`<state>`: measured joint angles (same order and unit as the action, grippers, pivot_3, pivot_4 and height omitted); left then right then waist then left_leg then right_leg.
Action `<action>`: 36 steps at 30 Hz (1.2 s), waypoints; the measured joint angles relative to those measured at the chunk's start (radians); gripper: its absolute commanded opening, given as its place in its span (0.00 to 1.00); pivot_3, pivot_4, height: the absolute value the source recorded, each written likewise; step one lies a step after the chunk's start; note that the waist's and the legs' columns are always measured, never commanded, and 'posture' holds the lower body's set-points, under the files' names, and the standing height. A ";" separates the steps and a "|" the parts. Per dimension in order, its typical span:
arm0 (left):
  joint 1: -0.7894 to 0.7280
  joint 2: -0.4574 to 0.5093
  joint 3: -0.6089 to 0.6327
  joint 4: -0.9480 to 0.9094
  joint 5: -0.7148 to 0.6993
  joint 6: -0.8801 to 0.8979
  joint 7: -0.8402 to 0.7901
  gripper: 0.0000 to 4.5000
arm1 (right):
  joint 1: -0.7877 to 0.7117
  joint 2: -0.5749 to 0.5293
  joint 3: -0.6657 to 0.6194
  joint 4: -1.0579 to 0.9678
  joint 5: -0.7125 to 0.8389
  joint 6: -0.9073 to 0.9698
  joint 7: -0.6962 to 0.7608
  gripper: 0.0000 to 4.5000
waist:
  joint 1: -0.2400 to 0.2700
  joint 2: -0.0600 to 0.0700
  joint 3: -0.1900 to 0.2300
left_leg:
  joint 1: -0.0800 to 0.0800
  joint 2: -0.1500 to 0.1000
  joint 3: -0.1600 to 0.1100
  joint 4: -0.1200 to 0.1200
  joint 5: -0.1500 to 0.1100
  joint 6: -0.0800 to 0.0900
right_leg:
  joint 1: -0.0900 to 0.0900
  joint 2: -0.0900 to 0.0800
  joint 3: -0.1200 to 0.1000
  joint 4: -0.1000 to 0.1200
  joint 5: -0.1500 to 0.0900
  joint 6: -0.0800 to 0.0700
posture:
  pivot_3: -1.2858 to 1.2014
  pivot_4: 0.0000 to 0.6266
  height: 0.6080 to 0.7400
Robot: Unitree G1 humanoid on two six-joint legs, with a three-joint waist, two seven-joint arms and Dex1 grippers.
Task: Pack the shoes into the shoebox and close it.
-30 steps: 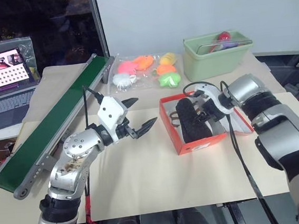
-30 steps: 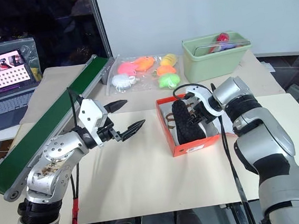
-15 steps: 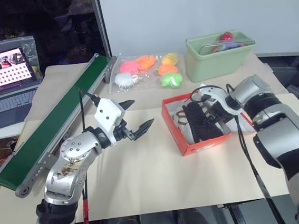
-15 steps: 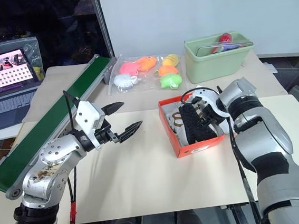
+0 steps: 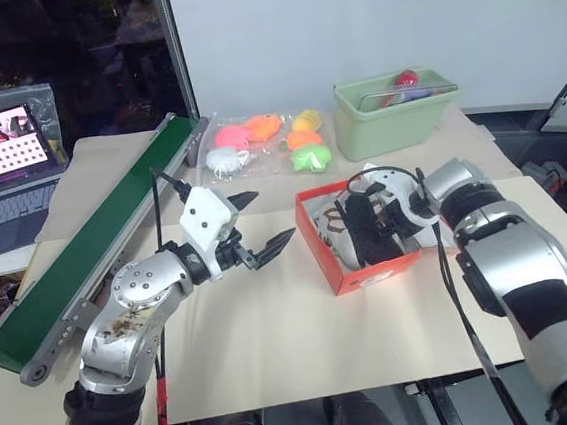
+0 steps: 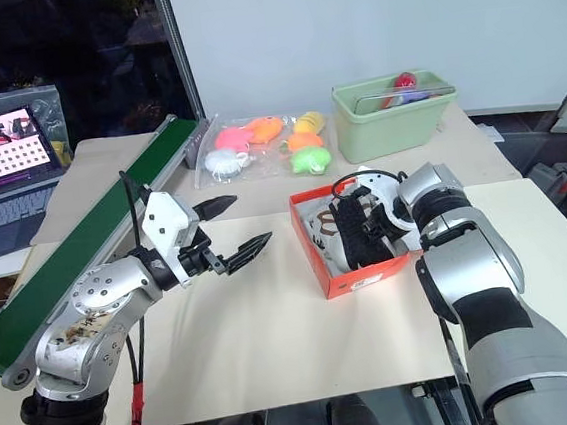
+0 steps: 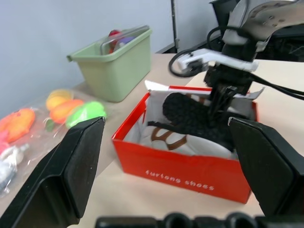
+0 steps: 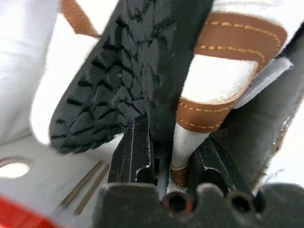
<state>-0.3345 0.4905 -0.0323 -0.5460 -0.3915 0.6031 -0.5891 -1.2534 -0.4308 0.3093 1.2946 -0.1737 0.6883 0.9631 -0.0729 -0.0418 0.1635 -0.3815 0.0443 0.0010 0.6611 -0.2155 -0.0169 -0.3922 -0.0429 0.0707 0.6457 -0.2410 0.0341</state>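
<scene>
Head views: shoebox (image 5: 364, 265) sat open on the surface (image 5: 276, 344), in front of the green bin (image 5: 395, 116). Right gripper (image 6: 366, 233) reached down into the shoebox, jaws clamped on a shoe (image 5: 366, 233) turned sole-up. Left gripper (image 5: 256, 237) hovered left of the shoebox, jaws wide apart, empty.

Left wrist view: a second, whitish shoe (image 7: 175, 140) lay in the shoebox, under the held one.

Right wrist view: right jaws pinched the held shoe's heel edge, black sole beside the tan strap.

Judgement: lower the shoe flat beside its mate before releasing; keep it below the rim so the lid can fold shut.
</scene>
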 measured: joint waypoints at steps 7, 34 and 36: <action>0.001 0.008 0.009 -0.012 -0.003 0.011 0.010 0.99 | 0.004 -0.002 -0.041 0.006 -0.010 0.014 -0.016 0.10 | 0.003 -0.001 -0.001 | 0.002 0.000 0.000 0.000 0.000 0.000 | 0.003 0.000 0.000 -0.003 0.000 0.000 | 0.52 0.24 0.92; -0.096 -0.032 -0.029 0.133 0.034 -0.088 -0.029 1.00 | -0.096 -0.063 -0.286 0.023 0.077 0.042 -0.210 0.87 | 0.013 0.011 0.008 | -0.038 -0.001 0.000 -0.002 0.000 0.000 | -0.037 -0.001 0.001 -0.001 0.005 -0.006 | 0.52 0.24 0.92; -0.102 -0.037 -0.033 0.136 0.034 -0.102 -0.036 1.00 | -0.120 -0.084 -0.289 -0.006 0.080 0.043 -0.195 0.87 | 0.012 0.011 0.008 | -0.039 -0.001 0.000 -0.003 0.000 0.001 | -0.037 -0.001 0.001 0.000 0.005 -0.006 | 0.52 0.24 0.92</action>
<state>-0.4368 0.4532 -0.0652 -0.4097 -0.3577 0.5014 -0.6252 -1.3737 -0.5145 0.0199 1.2882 -0.0939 0.7315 0.7679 -0.0611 -0.0303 0.1715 -0.4203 0.0437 0.0013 0.6586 -0.2156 -0.0164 -0.4297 -0.0438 0.0719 0.6454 -0.2357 0.0283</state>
